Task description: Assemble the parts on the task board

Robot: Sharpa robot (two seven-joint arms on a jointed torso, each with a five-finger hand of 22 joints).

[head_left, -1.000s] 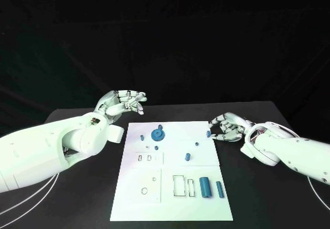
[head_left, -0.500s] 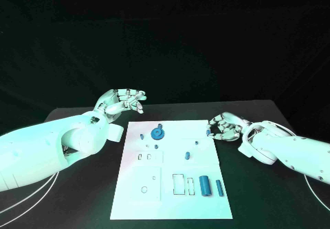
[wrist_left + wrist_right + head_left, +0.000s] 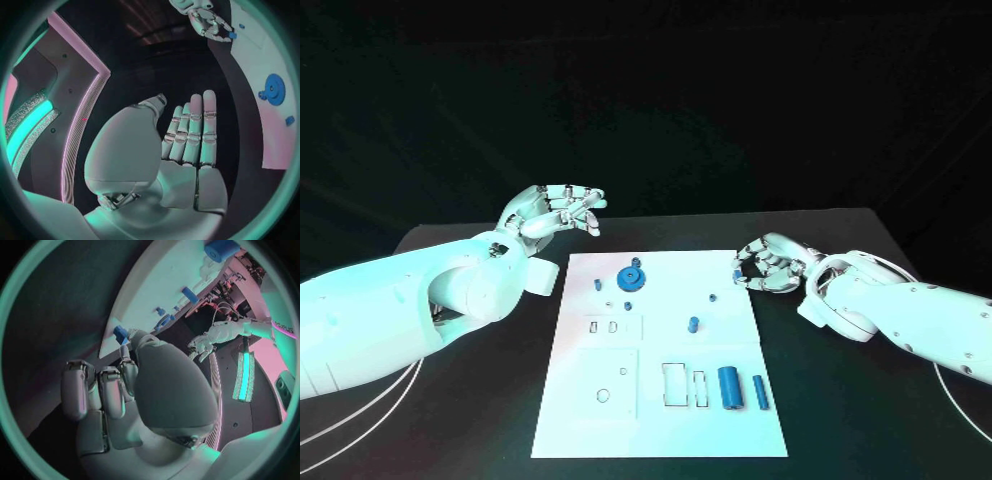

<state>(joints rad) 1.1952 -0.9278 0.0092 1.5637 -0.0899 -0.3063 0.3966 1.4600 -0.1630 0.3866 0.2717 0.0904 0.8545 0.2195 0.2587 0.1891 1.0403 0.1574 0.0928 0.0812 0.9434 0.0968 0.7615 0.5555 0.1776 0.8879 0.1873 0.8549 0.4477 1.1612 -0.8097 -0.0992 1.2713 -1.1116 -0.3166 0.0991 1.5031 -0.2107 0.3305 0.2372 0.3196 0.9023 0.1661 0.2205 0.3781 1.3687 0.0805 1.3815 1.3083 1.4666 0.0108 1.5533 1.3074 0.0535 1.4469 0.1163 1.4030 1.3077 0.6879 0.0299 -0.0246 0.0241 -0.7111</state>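
My right hand (image 3: 770,268) closes in on a small blue peg (image 3: 120,333) at the board's (image 3: 661,400) far right corner; my left hand (image 3: 557,213), holding nothing with its fingers partly curled, is raised beyond the far left corner.

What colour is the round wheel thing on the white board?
Blue. The gear-like wheel sits near the far end of the task board, clearest in the head view.

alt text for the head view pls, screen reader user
The right hand closes in on a small blue part at the far right edge of the white task board, while the left hand hangs beyond the board's far left corner holding nothing. A blue gear sits near the far edge.
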